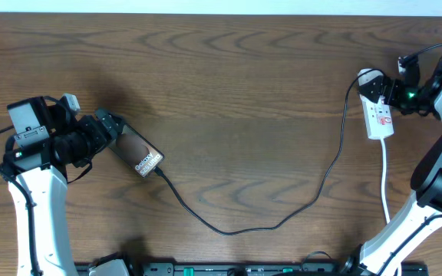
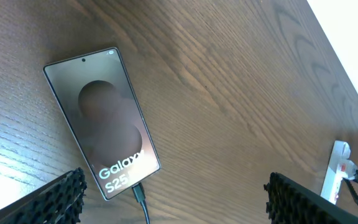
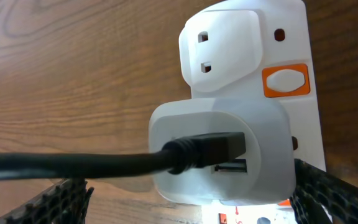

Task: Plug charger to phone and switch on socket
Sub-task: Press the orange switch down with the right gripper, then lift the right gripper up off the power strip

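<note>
We are looking at a table (image 1: 229,69) of dark brown wood with a wavy grain. The phone (image 2: 107,121) is lying face up on the table's left side. It is a thin glossy slab with rounded corners, its bronze screen showing a dark oval and white "Galaxy S25" lettering. The charger (image 3: 73,165), a smooth black cable, is running in a long loose curve from phone to socket (image 1: 380,115). Its small plug tip is sitting in the phone's bottom edge, its other end in a rounded white plastic adapter (image 3: 219,149) plugged into the socket. The socket, a slim white strip, is lying at the table's right side, with an orange switch (image 3: 284,81) beside the adapter and a white cord (image 1: 384,176) trailing toward the robots' side. The left gripper (image 2: 174,186) is hovering over the phone's upper end, its knobbly black fingers (image 2: 61,199) spread wide and holding nothing. The right gripper (image 3: 191,193) is standing wide apart too, its fingers flanking the adapter, gripping nothing that we can see.
</note>
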You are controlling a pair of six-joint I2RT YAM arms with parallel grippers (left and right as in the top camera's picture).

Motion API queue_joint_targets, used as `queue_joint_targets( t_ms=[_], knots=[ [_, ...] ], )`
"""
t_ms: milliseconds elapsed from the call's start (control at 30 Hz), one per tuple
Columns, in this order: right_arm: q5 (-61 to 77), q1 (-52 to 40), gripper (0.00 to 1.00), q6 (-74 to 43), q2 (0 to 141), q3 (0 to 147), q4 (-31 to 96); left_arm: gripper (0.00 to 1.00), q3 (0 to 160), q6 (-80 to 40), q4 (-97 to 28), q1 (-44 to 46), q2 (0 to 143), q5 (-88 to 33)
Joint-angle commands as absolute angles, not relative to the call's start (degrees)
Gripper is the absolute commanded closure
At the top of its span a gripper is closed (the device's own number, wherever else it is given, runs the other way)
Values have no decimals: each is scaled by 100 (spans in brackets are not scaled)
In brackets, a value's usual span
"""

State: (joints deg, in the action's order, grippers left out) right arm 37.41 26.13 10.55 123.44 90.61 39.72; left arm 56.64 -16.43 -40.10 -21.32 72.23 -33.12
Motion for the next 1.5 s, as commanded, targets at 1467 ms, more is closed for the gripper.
queue_joint_targets(
  t_ms=[1467],
  knots=[
    [952, 2552, 1, -1249, 10018, 8910, 5527, 9, 5647, -1522, -4134, -2141, 7266, -3387]
  ],
)
